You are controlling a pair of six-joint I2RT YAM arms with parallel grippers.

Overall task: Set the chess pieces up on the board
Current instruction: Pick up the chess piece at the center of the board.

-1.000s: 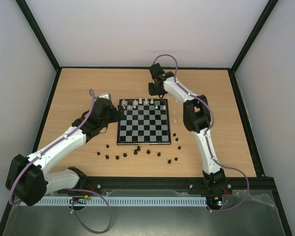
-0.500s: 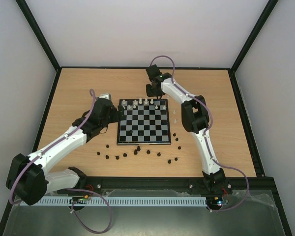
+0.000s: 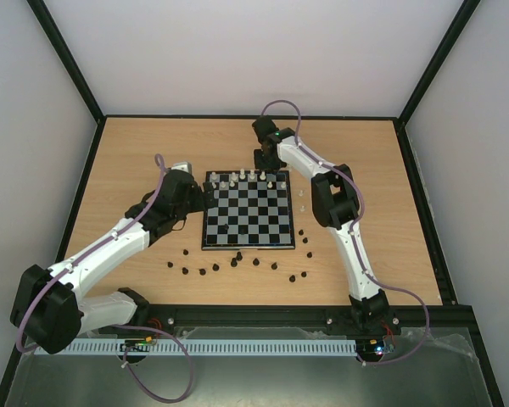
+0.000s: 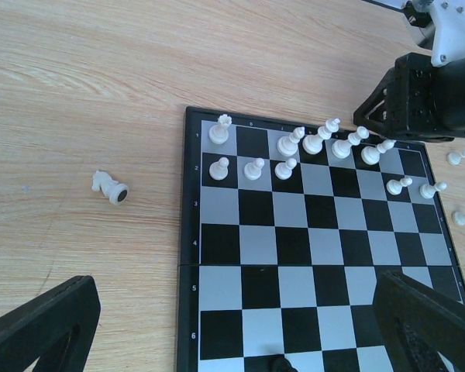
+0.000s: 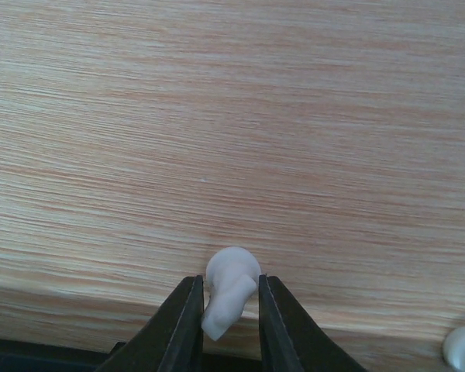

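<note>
Right gripper (image 5: 228, 285): pinching a small white chess piece (image 5: 229, 298), which sits tilted between the black fingers. In the top view it hangs just past the 12 o'clock edge of the flat checkered black and pale grey chessboard (image 3: 254, 216).
Left gripper (image 4: 236, 287): spread wide, holding nothing, over the chessboard's 9 o'clock side.
Rows: standing white pieces (image 4: 319, 142) fill two rows at 12 o'clock, with gaps.
Loose pieces: toppled white knight (image 4: 108, 187) at 9 o'clock on the light wooden table (image 3: 136, 153); small black pieces (image 3: 237, 263) scattered at 6 o'clock.
Step in hand: probably carrying the pinched piece to a vacant square.
Doing it well: lower slowly between neighbours, square the tilted base on the chessboard before releasing, then lift straight up.
</note>
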